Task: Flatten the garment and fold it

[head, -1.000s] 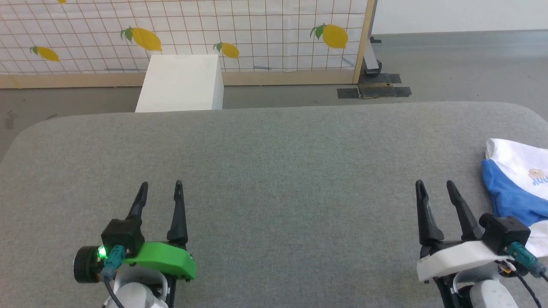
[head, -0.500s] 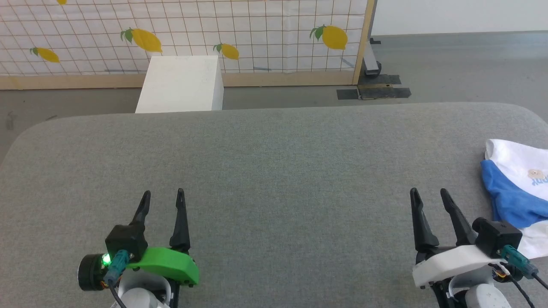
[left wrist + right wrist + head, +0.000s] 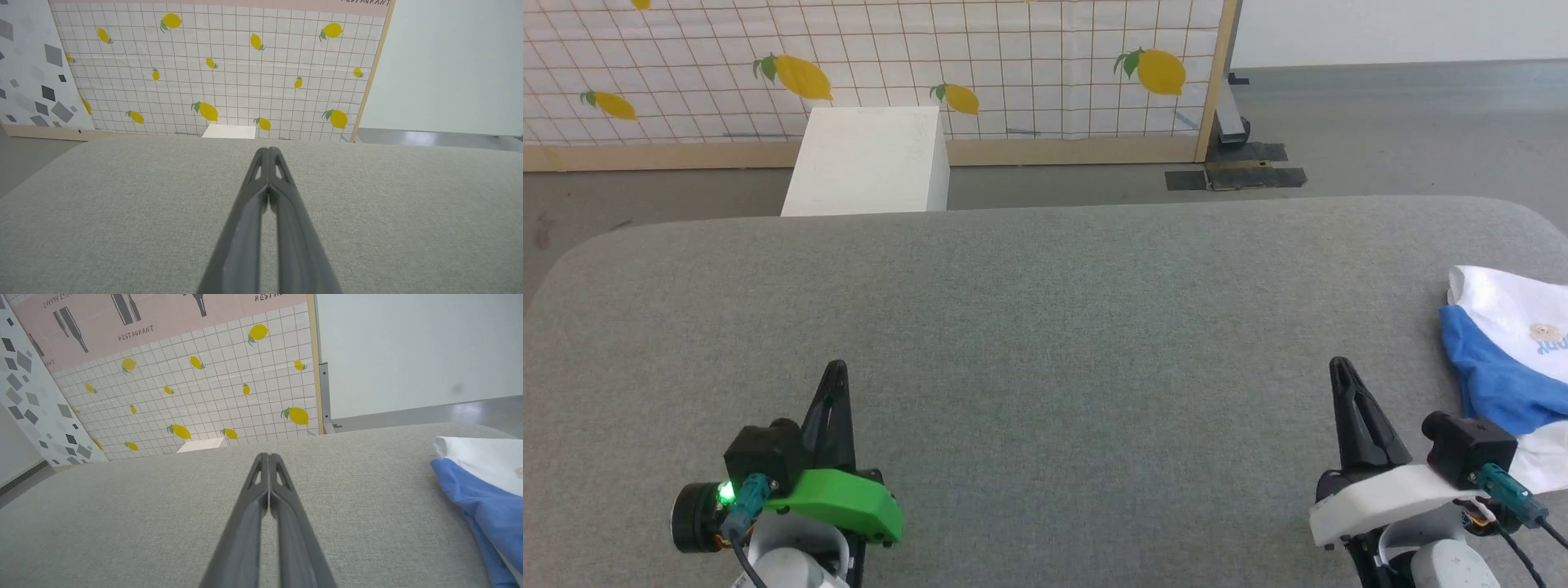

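Observation:
The garment (image 3: pixel 1507 359), white with a bright blue sleeve, lies bunched at the right edge of the grey table (image 3: pixel 1045 327), running out of the head view. In the right wrist view the garment (image 3: pixel 482 482) sits to the right of the fingers. My right gripper (image 3: pixel 1339 367) hovers well above the table just left of the cloth, shut and empty; my right gripper (image 3: pixel 269 457) has its tips pressed together. My left gripper (image 3: pixel 835 369) is at the lower left, far from the garment, also shut on nothing, and my left gripper (image 3: pixel 268 152) points toward the far edge.
A white box (image 3: pixel 870 159) stands on the floor beyond the table's far edge. Behind it runs a lemon-print panel (image 3: pixel 874 65) with a wooden frame. Grey floor (image 3: pixel 1380 122) stretches past the right end of the panel.
Both grippers have closed from open to shut with nothing between the fingers. The arms stay in nearly the same places; the garment has not moved.

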Robot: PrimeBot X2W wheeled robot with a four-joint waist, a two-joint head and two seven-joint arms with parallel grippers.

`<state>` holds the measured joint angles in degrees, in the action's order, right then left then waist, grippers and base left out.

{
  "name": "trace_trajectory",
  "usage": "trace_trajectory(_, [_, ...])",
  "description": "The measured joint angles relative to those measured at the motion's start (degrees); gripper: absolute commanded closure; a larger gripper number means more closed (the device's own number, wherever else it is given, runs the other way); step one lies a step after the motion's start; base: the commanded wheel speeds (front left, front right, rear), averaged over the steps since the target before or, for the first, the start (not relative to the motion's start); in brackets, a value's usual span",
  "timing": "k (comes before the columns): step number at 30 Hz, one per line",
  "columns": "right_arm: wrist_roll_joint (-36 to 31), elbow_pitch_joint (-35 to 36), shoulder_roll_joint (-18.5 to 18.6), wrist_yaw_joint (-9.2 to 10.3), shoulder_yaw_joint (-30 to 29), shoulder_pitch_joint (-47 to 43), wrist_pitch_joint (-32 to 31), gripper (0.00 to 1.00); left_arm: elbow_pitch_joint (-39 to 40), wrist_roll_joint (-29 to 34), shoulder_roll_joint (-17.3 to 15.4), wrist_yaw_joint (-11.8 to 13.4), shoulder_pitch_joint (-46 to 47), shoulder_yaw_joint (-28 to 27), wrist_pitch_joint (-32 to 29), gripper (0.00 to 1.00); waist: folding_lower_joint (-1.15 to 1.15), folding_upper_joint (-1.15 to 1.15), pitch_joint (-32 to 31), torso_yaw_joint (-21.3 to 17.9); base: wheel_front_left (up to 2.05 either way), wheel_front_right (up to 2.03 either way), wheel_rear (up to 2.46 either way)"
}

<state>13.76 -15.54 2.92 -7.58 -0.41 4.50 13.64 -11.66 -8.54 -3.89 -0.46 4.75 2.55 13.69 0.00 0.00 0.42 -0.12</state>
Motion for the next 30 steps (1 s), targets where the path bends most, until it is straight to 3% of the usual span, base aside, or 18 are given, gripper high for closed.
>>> trace_trajectory(30, [-3.7, 4.2, 0.0, 0.0, 0.1, -0.8, -3.7, 1.0, 3.1, 2.5, 0.1, 0.0, -0.7, -0.6, -3.6, 1.0, 0.0, 0.0, -0.1, 0.0, 0.0, 0.0, 0.0])
